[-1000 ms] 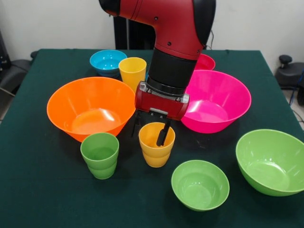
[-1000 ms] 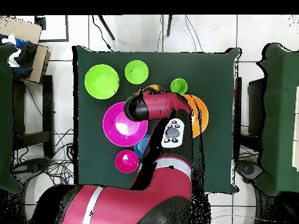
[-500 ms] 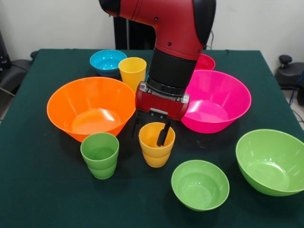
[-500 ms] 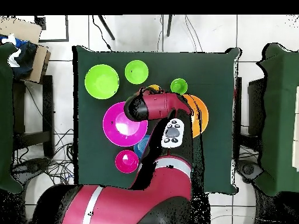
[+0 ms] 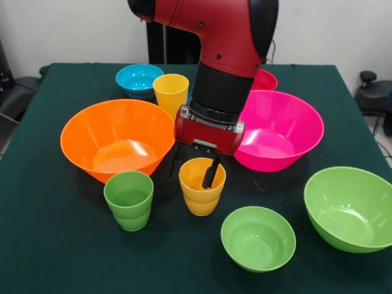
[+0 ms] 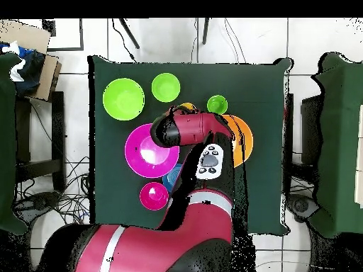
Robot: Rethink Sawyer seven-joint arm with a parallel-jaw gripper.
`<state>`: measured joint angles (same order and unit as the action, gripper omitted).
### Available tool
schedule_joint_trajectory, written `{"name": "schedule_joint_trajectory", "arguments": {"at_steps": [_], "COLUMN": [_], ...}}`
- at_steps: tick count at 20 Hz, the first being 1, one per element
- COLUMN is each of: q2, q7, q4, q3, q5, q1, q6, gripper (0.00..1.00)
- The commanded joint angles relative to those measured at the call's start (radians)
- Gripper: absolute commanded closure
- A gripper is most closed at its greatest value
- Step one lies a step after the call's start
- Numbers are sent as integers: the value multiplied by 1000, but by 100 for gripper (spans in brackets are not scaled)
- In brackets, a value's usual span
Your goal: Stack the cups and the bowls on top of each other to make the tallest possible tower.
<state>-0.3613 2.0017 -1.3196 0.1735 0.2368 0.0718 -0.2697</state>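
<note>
My gripper (image 5: 193, 166) hangs open over the orange-yellow cup (image 5: 201, 191): one finger (image 5: 210, 173) dips inside it, while the other finger stands outside by its far left rim. The green cup (image 5: 128, 199) stands to its left and the yellow cup (image 5: 171, 92) behind. Flanking the arm are the large orange bowl (image 5: 116, 138) and the large hot pink bowl (image 5: 278, 131). A small lime bowl (image 5: 258, 237) and a large lime bowl (image 5: 349, 208) sit at the front right. At the back are a light blue bowl (image 5: 139, 79) and a red-pink bowl (image 5: 264, 80). In the overhead view the arm hides the gripper.
All pieces stand singly on the dark green table (image 5: 61, 257), none stacked. From overhead the arm covers the table's middle, with the large lime bowl (image 6: 123, 98), small lime bowl (image 6: 165, 87) and green cup (image 6: 217, 105) showing beyond it.
</note>
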Motion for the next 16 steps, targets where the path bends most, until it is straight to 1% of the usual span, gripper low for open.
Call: {"name": "schedule_joint_trajectory", "arguments": {"at_steps": [1, 15, 16], "q2": [26, 22, 23], "q7": [66, 55, 56], "q4": [9, 11, 12], "q3": [-66, -69, -69], "q5": [-21, -25, -25], "q1": [-9, -6, -7], "q6": [-106, -130, -132], "gripper": [0, 0, 100]}}
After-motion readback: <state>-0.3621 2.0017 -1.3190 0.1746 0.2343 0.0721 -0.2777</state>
